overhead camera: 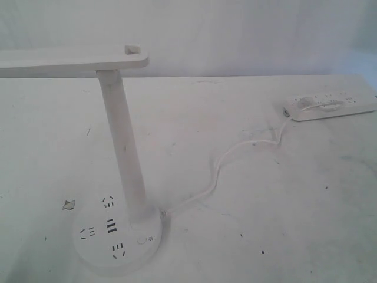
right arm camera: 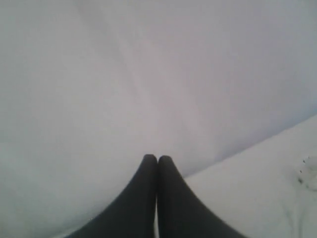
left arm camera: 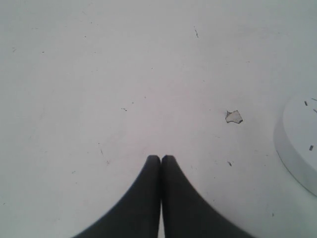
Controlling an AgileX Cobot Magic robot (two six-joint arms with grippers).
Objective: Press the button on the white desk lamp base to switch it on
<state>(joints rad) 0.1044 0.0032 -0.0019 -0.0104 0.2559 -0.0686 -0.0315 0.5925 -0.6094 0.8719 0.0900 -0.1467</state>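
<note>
The white desk lamp base (overhead camera: 94, 250) is a round flat disc with dark socket slots at the front left of the table in the exterior view, and a tall white post (overhead camera: 122, 147) rises from it. The button (overhead camera: 141, 240), small and ringed in grey, sits on the disc's right side beside a tiny sun mark. Neither gripper appears in the exterior view. My left gripper (left arm camera: 161, 157) is shut with nothing in it above bare table, and the base's rim (left arm camera: 297, 148) shows off to one side. My right gripper (right arm camera: 157, 157) is shut and empty, well away from the lamp.
A long white power strip (overhead camera: 330, 107) lies at the back right, and a white cable (overhead camera: 224, 162) runs from it to the lamp base. The lamp head (overhead camera: 70, 62) reaches out to the left at the top of the post. A chipped spot (overhead camera: 69, 204) marks the table left of the base.
</note>
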